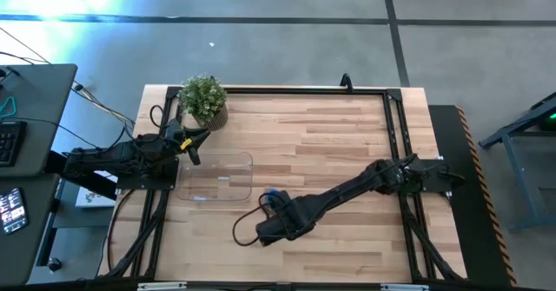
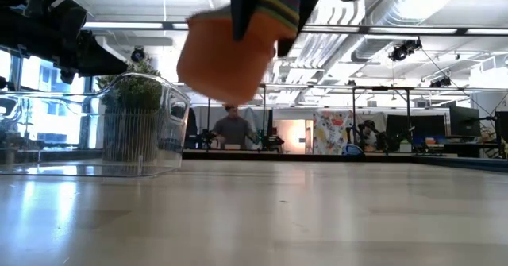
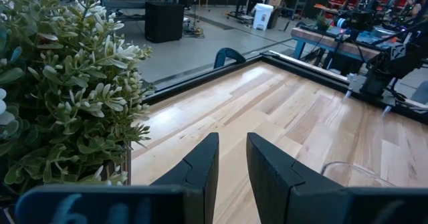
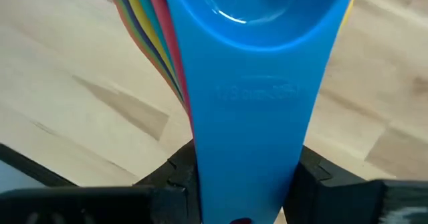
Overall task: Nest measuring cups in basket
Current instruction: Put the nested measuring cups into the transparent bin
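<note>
cups: measuring cups (image 4: 251,83) nested in one stack, blue on top, red, yellow, orange edges fanned beneath
location: lifted off the table (image 1: 347,152), right of clear basket (image 1: 217,176)
right gripper (image 4: 244,184): clamped on stacked handles
left gripper (image 3: 231,167): narrow gap, empty, by plant (image 3: 60,83)

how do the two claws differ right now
The right claw is shut on the stack of measuring cups out over the table's middle; the left claw holds nothing, its fingers a little apart. The left claw sits beside the potted plant and basket; the right is clear of both. Both are dark and two-fingered.
</note>
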